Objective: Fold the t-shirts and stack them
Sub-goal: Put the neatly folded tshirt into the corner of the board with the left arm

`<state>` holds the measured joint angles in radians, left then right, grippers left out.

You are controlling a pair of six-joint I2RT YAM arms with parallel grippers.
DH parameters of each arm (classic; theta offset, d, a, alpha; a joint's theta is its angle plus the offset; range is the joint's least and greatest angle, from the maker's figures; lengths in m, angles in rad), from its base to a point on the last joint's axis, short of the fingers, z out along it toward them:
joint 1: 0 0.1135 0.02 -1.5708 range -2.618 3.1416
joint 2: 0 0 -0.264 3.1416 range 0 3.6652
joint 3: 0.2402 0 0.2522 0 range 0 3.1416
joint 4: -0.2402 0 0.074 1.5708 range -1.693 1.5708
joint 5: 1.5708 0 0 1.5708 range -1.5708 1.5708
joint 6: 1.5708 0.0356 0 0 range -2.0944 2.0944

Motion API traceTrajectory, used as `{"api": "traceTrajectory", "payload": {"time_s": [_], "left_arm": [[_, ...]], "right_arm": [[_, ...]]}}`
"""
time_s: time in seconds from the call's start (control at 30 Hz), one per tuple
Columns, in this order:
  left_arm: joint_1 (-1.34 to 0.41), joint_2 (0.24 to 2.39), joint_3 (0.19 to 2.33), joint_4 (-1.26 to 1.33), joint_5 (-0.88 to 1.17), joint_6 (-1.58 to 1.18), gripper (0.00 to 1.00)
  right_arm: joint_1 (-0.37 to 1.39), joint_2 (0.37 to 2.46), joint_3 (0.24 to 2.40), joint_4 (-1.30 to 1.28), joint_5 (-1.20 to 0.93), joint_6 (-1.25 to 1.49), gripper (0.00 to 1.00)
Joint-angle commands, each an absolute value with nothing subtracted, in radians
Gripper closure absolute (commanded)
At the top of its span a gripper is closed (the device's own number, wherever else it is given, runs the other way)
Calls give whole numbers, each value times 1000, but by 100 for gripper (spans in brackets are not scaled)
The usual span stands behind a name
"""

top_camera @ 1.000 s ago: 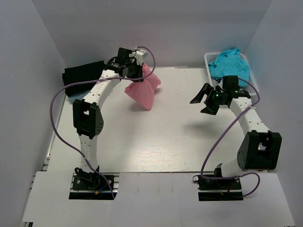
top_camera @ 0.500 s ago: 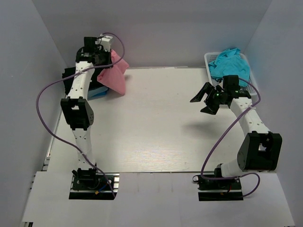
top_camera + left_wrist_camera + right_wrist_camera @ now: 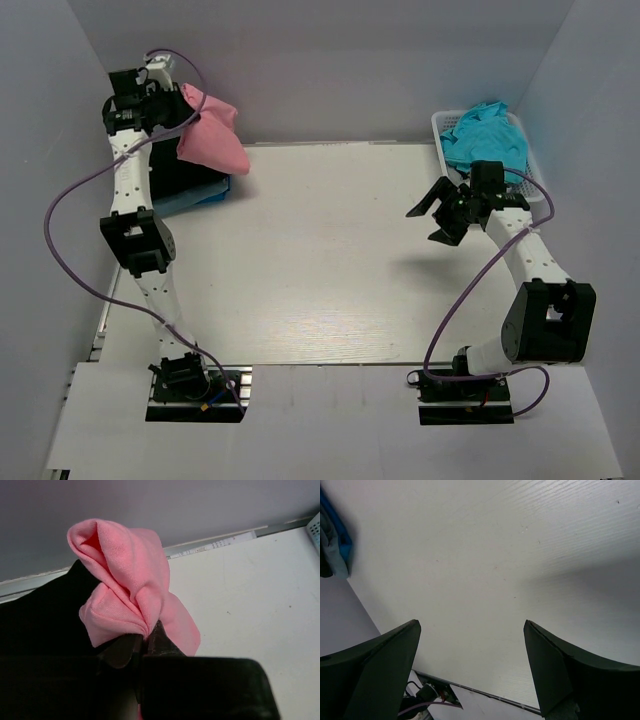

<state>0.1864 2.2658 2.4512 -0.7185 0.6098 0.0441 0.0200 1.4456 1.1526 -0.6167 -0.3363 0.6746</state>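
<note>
Left jaws are clenched on the pink shirt (image 3: 213, 140), hanging bunched above the black shirt (image 3: 188, 176) at the far-left corner of the table (image 3: 320, 260); right jaws are spread, empty. The cloth appears light and limp: grip hems or corners, since mid-fabric pinches bunch it.

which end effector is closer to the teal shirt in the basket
Right. The right end effector hangs open just in front of the teal shirt; the left end effector is at the far left corner, shut on the pink shirt.
</note>
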Motion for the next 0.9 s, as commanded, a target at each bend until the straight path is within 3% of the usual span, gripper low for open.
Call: {"api": "traceTrajectory", "payload": {"time_s": [0.0, 0.87], "left_arm": [[232, 2223, 2491, -628, 756, -27, 100], [428, 2408, 2433, -534, 794, -71, 100]], "right_arm": [[26, 1413, 1147, -584, -311, 710, 10], [35, 1416, 1265, -653, -225, 744, 10]]}}
